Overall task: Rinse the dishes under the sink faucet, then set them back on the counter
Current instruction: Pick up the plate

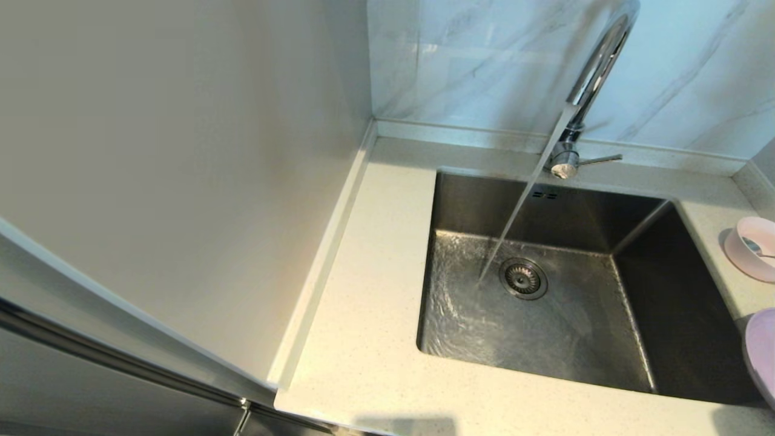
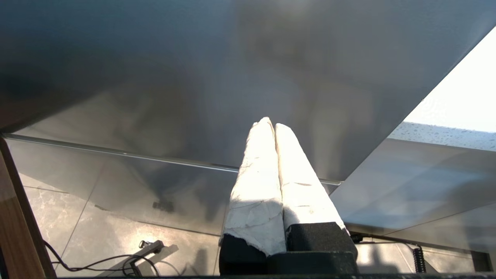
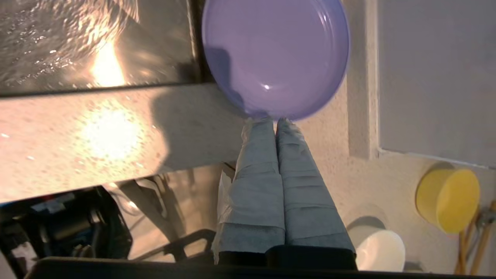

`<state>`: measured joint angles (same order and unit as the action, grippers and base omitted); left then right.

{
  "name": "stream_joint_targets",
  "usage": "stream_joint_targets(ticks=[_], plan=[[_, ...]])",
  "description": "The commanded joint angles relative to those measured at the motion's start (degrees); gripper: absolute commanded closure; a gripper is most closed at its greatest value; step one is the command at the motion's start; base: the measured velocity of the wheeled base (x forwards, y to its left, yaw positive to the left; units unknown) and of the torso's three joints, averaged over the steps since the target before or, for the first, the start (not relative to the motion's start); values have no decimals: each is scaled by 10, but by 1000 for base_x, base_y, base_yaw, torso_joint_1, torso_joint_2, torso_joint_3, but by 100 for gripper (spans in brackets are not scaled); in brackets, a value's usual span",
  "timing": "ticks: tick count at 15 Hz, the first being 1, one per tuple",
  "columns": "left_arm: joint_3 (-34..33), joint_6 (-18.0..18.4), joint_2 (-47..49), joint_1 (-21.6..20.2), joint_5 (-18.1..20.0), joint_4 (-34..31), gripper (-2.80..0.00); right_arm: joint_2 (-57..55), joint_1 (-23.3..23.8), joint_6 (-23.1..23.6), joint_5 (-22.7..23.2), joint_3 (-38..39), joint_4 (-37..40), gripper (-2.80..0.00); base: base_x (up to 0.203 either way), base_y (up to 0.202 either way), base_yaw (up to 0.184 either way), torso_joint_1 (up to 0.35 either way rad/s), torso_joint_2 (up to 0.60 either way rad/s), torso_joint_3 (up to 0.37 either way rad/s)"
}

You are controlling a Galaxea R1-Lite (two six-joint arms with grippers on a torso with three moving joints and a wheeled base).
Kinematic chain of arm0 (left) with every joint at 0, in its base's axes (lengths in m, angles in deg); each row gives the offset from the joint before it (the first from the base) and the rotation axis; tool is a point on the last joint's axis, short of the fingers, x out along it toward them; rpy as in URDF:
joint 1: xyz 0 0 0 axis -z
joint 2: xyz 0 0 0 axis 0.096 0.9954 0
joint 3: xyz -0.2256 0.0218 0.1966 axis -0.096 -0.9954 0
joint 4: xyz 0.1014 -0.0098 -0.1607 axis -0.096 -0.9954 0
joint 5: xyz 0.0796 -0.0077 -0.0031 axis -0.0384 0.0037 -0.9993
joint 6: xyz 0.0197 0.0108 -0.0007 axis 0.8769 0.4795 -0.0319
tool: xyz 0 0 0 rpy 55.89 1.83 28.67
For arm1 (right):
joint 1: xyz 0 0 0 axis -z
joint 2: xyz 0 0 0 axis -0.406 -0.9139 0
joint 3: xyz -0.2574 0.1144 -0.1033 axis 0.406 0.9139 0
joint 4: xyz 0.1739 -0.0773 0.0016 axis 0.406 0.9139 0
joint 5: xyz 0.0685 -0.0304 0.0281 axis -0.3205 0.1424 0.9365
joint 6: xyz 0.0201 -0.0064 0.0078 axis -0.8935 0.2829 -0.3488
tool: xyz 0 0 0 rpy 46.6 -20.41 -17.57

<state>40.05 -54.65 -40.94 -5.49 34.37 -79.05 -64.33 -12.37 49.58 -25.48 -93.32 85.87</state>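
Note:
The lilac-purple plate [image 3: 275, 58] is at the right end of the sink, its edge showing at the head view's right border [image 1: 764, 354]. My right gripper [image 3: 274, 120] is shut on nothing with its fingertips just short of the plate's near rim; the gripper itself is outside the head view. The pale pink bowl [image 1: 754, 247] sits on the counter [image 1: 375, 254] right of the sink [image 1: 472, 321]. Water runs from the chrome faucet [image 1: 596, 66] onto the basin floor beside the drain strainer [image 1: 522, 278]. My left gripper [image 2: 270, 123] is shut on nothing, low beside a grey cabinet front.
The faucet's side lever [image 1: 599, 160] points right. A tall pale panel [image 1: 181, 151] walls off the counter's left side. A yellow cup [image 3: 447, 199] and a white cup [image 3: 378, 248] stand on the counter near the right arm.

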Motion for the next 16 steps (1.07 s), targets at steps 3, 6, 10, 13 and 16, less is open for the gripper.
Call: stream_joint_targets(ticks=[3,6,10,13,16], plan=[[0,0,0,0,0,0,0,-23,-4,-5,0,58,-9,0,0,0,0,0,0,0],[0,0,0,0,0,0,0,-61,-4,-40,10,89,-84,0,0,0,0,0,0,0],[0,0,0,0,0,0,0,-106,-7,-76,72,88,-116,-280,0,0,0,0,0,0],[0,0,0,0,0,0,0,-136,-7,-103,118,89,-121,-280,0,0,0,0,0,0],[0,0,0,0,1,0,0,-180,0,-111,117,105,-164,-280,0,0,0,0,0,0]])
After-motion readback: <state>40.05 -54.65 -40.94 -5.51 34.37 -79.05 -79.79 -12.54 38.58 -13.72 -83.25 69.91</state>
